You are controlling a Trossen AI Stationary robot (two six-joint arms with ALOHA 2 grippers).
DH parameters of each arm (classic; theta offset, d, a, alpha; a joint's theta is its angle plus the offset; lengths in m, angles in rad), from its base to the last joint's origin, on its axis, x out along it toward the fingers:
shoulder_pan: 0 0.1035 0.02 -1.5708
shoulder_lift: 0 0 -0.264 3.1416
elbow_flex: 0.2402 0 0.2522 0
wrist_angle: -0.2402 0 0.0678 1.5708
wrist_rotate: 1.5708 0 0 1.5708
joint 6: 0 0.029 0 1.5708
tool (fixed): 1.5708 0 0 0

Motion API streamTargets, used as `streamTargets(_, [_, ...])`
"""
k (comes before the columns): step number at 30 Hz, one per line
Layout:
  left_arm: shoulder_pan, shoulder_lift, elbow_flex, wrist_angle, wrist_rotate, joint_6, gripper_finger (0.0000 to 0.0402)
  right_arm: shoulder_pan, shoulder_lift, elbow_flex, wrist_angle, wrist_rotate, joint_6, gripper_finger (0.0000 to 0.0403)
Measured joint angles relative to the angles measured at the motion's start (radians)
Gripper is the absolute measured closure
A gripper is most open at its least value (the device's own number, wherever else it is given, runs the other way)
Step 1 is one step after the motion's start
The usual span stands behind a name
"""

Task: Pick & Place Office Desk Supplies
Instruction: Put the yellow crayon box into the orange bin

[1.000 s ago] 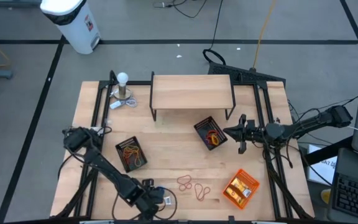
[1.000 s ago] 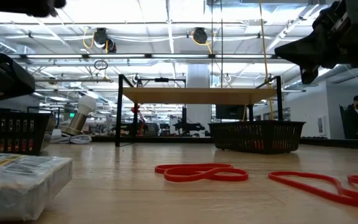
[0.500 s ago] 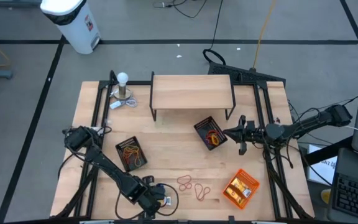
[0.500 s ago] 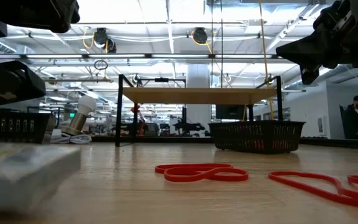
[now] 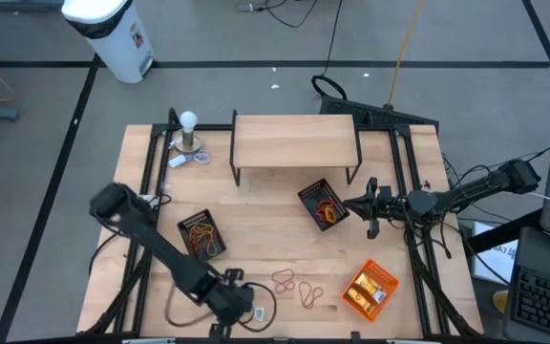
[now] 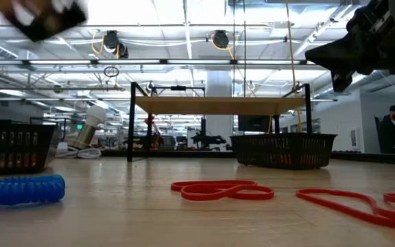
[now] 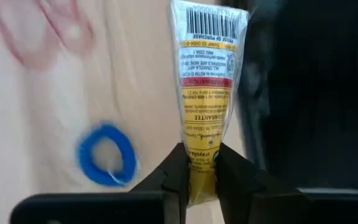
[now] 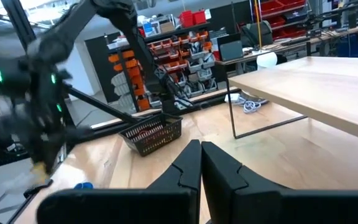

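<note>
Left end effector (image 7: 201, 177) lifted crinkly yellow-white packet (image 7: 205, 81); blue coil (image 6: 20, 190) exposed.

Desk (image 5: 265, 234): pale, matt wood. Packet (image 7: 205, 93): glossy clear plastic wrap, printed label. Rubber bands (image 6: 221, 190): smooth red rubber.

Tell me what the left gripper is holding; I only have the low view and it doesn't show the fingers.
Observer: The left wrist view shows the left gripper shut on a yellow-and-white packet, pinching its yellow end.
Operator: Where is it over the table?
Observer: From above, it is near the front edge, left of the red rubber bands.
Operator: And the right gripper?
Observer: The right gripper is shut and empty, hovering beside the black mesh tray that holds bands.
</note>
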Motion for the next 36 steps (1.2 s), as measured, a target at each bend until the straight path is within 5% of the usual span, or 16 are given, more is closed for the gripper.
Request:
streamTargets(10, [0.11, -0.365, 0.001, -0.04, -0.123, 0.315, 0.0359, 0.022, 0.092, 0.048, 0.048, -0.048, -0.139, 0.0399])
streamTargets(16, [0.28, -0.486, 0.002, -0.094, -0.035, 0.422, 0.0359, 0.058, 0.202, 0.123, 0.052, -0.048, -0.307, 0.0399])
streamTargets(22, [0.462, -0.485, 0.001, -0.144, 0.177, 0.529, 0.0357, 0.086, 0.307, 0.217, 0.049, -0.046, -0.496, 0.0387])
streamTargets(36, [0.687, -0.353, 0.001, -0.092, 0.59, 0.609, 0.0358, 0.137, 0.613, 0.565, 0.025, 0.04, -1.01, 0.0162])
